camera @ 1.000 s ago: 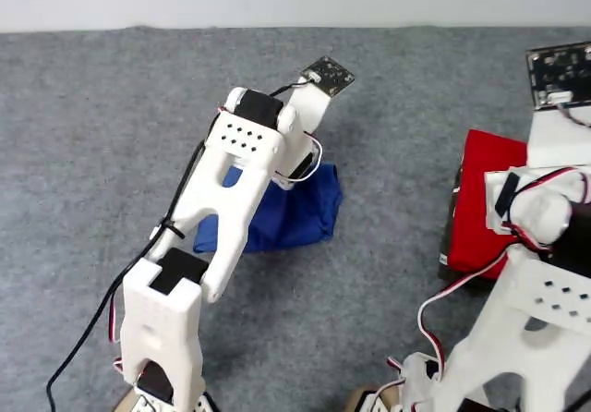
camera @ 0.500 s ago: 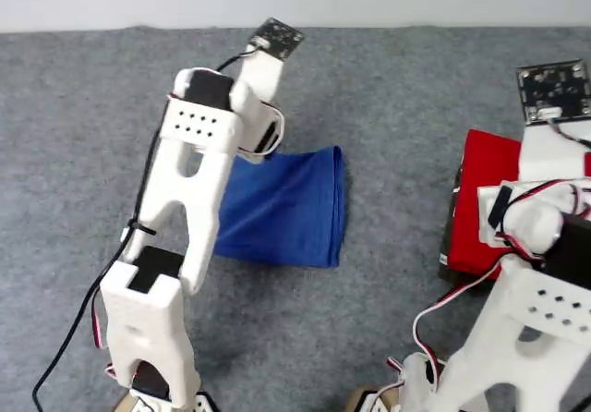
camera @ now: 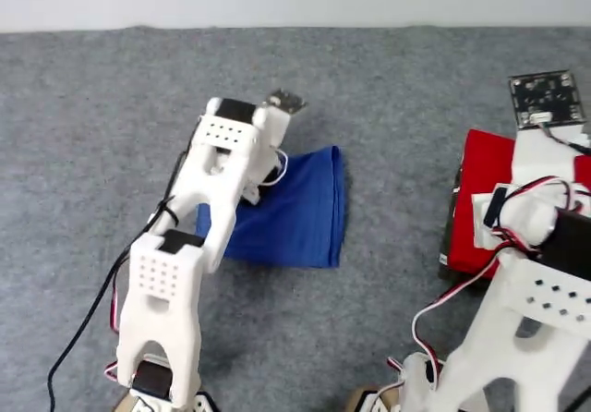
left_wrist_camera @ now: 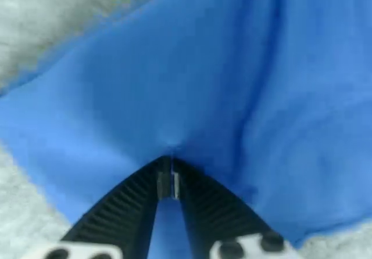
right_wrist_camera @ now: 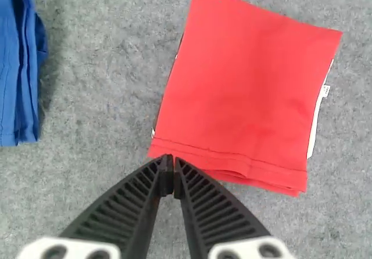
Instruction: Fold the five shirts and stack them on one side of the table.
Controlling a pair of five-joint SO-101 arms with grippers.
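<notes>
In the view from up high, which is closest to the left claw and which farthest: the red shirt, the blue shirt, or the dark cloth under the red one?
1. The blue shirt, right at the left gripper tips, mid-table.
2. The red shirt and the dark cloth under it, both at the right side: too close to call.

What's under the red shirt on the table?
Beneath the red shirt, a white edge peeks out on one side and a dark edge on another, so more cloth lies there. How many pieces is covered by the red shirt.
</notes>
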